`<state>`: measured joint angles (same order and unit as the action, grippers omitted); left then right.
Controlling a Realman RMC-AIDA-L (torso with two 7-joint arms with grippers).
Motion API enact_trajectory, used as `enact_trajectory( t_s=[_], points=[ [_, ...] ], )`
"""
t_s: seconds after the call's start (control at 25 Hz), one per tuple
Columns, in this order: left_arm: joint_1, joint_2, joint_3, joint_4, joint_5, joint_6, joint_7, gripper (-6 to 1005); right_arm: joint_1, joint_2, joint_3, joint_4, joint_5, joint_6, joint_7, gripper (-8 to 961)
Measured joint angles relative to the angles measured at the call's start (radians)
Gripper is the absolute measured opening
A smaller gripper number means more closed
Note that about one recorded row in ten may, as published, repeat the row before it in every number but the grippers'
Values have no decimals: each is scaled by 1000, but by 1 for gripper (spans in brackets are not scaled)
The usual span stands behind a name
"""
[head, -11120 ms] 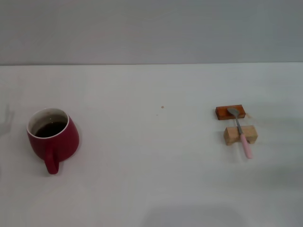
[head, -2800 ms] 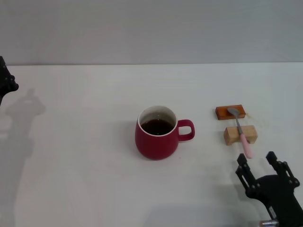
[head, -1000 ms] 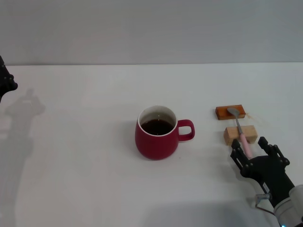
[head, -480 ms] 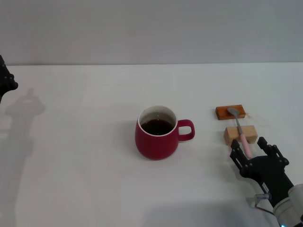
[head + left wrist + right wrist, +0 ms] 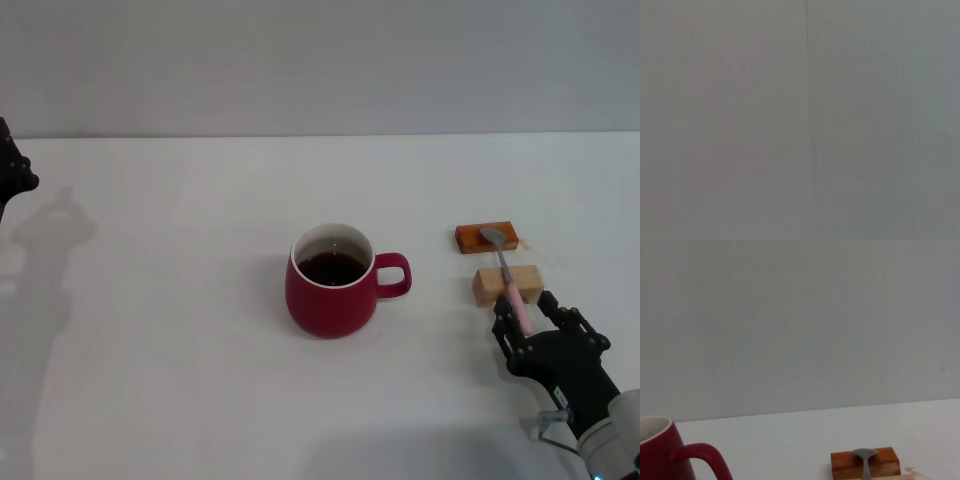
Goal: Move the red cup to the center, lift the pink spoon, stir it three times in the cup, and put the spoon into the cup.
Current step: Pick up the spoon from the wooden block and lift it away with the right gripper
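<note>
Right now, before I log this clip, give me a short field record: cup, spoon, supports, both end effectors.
cup: bulbous dark-red ceramic mug with dark liquid, mid-table, handle toward the robot's right
spoon: slim teaspoon with grey metal bowl and pale pink handle, bowl on the reddish-brown wooden block, neck across the pale wooden block
right end effector: at the handle's near tip, fingers either side; grip closure unclear
left end effector: at the table's far left edge, away from everything
stage: cup centred, spoon not lifted
</note>
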<state>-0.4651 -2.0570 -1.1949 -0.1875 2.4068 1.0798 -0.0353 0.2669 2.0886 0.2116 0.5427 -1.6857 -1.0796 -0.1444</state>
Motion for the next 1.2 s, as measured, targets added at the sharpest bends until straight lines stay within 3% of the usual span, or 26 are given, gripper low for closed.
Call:
enact_trajectory(
  t_s=[0.24, 0.32, 0.56, 0.76, 1.2],
  points=[
    [3, 0, 0, -2, 0, 0, 0, -2, 1, 0, -4, 0, 0, 0, 0, 614],
    [4, 0, 0, -3, 0, 0, 0, -2, 3, 0, -4, 0, 0, 3, 0, 478],
    [5, 0, 0, -4, 0, 0, 0, -2, 5, 0, 0, 0, 1, 12, -3, 470],
    [5, 0, 0, -4, 0, 0, 0, -2, 10, -1, 0, -2, 2, 12, -7, 383],
    [7, 0, 0, -3, 0, 0, 0, -2, 30, -1, 0, -8, 2, 36, -9, 392]
  ],
)
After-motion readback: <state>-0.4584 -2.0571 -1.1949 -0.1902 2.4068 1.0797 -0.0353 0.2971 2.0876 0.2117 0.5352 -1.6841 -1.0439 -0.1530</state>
